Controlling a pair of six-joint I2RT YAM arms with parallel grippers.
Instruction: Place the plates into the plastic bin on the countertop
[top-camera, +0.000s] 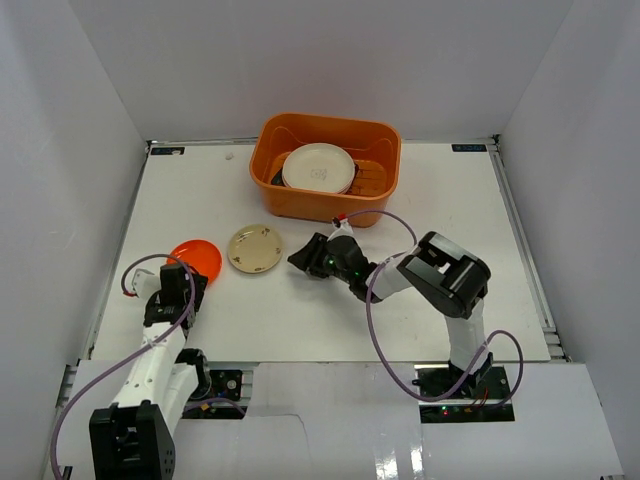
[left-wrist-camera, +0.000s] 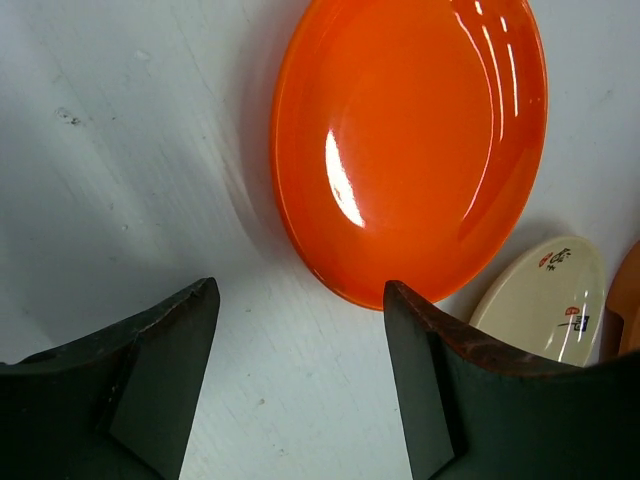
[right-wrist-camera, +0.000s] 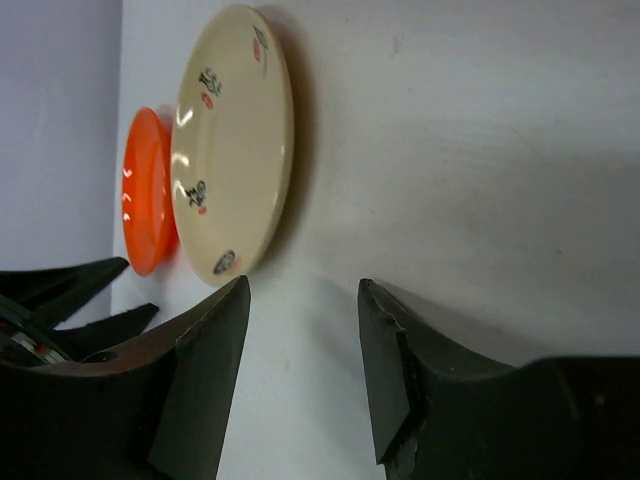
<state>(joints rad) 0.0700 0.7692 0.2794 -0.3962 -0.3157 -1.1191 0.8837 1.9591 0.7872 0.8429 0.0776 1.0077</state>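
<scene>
An orange-red plate (top-camera: 195, 258) (left-wrist-camera: 410, 140) (right-wrist-camera: 147, 190) lies on the white countertop (top-camera: 420, 200) at the left. A beige plate (top-camera: 254, 248) (right-wrist-camera: 232, 140) (left-wrist-camera: 545, 300) with small printed marks lies just right of it. My left gripper (top-camera: 183, 290) (left-wrist-camera: 300, 295) stands open just short of the orange-red plate's near rim, nothing between its fingers. My right gripper (top-camera: 297, 256) (right-wrist-camera: 303, 285) is open, low over the countertop beside the beige plate's right edge, holding nothing. The orange plastic bin (top-camera: 330, 165) at the back holds a cream plate (top-camera: 318, 167) over others.
White walls enclose the countertop on three sides. The right arm's elbow (top-camera: 445, 275) and cable (top-camera: 372, 320) cross the right-middle area. The bin's edge shows as an orange sliver (left-wrist-camera: 625, 305) in the left wrist view.
</scene>
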